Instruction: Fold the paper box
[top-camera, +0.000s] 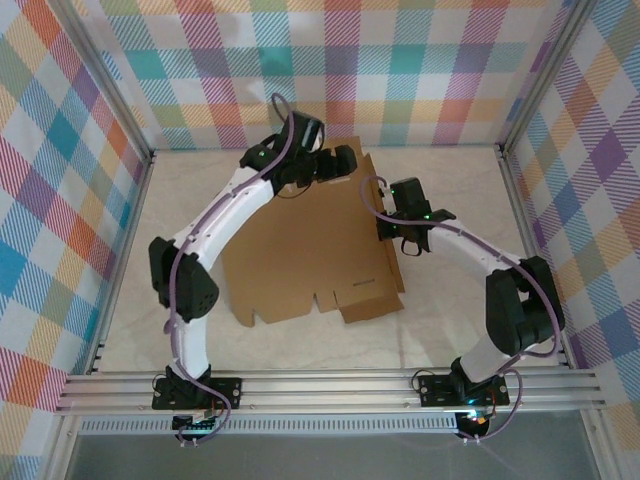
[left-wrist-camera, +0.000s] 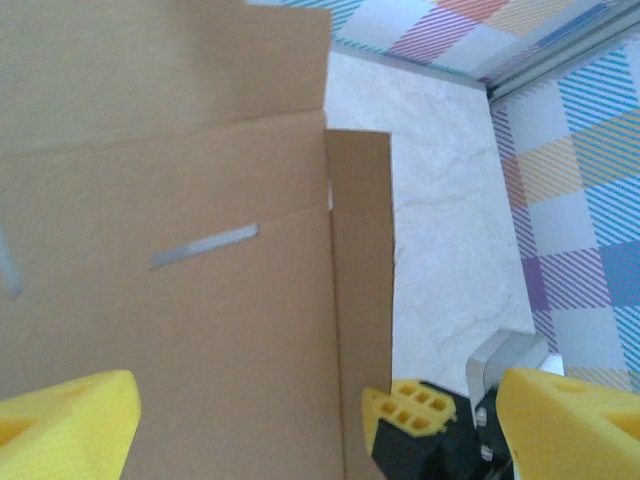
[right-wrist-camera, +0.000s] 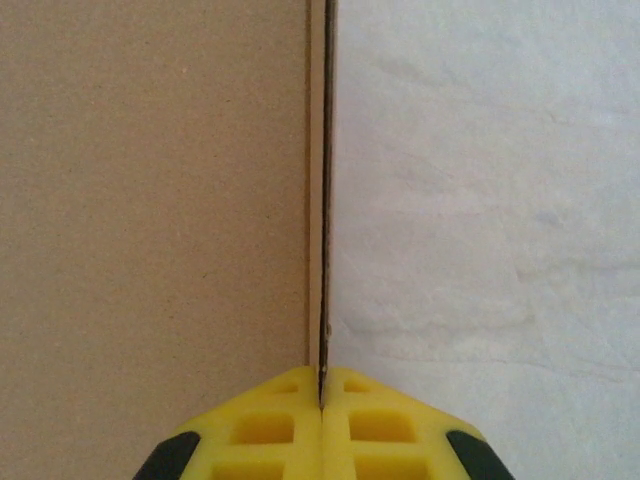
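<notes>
Yellow fingertips (right-wrist-camera: 290, 425) of the right gripper (right-wrist-camera: 322, 385) sit pressed together at the bottom of the right wrist view. A thin cardboard edge of the paper box (right-wrist-camera: 150, 200) runs straight into the seam between them, so this pincer is closed on that edge. Brown board lies to one side of the edge and the pale marbled table (right-wrist-camera: 480, 200) to the other. From above, the right gripper (top-camera: 398, 238) meets the sheet's right-hand edge about midway along it. The left gripper (left-wrist-camera: 255, 425) has its yellow fingers (left-wrist-camera: 70, 425) spread wide and holds nothing; it hangs over a broad panel cut by a narrow slit (left-wrist-camera: 205, 245), with a slim side flap (left-wrist-camera: 360, 300) alongside and bare table (left-wrist-camera: 440, 230) past that. In the overhead view the left gripper (top-camera: 340, 160) is at the sheet's far end. The paper box (top-camera: 310, 240) lies mostly flat in the middle of the table (top-camera: 450, 180). Its long axis runs from the arms' side toward the back wall (top-camera: 300, 60), with the far end turned slightly left and the notched flaps (top-camera: 330, 298) pointing toward the arm bases.
</notes>
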